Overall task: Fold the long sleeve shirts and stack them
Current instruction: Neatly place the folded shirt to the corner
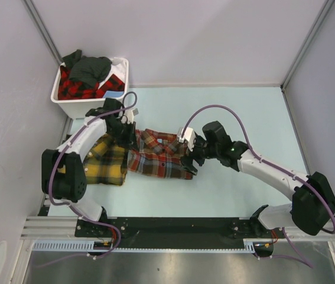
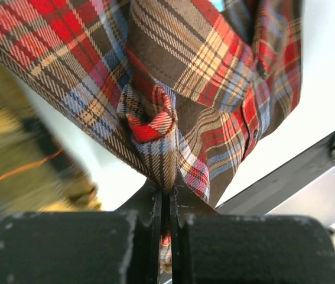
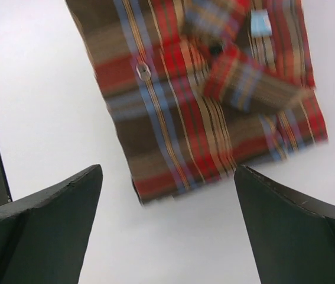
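A folded red-brown plaid shirt with blue lines lies mid-table, and a yellow-and-dark-green plaid shirt sits beside it on the left. My left gripper is at the red-brown shirt's left end. In the left wrist view that gripper is shut on a pinch of the red-brown shirt, which hangs bunched above the jaws. My right gripper is at the shirt's right edge. In the right wrist view it stands wide open just off the shirt's hem, touching nothing.
A white bin at the back left holds red-black plaid and dark grey garments. Grey walls close in the pale table on three sides. A black rail runs along the near edge.
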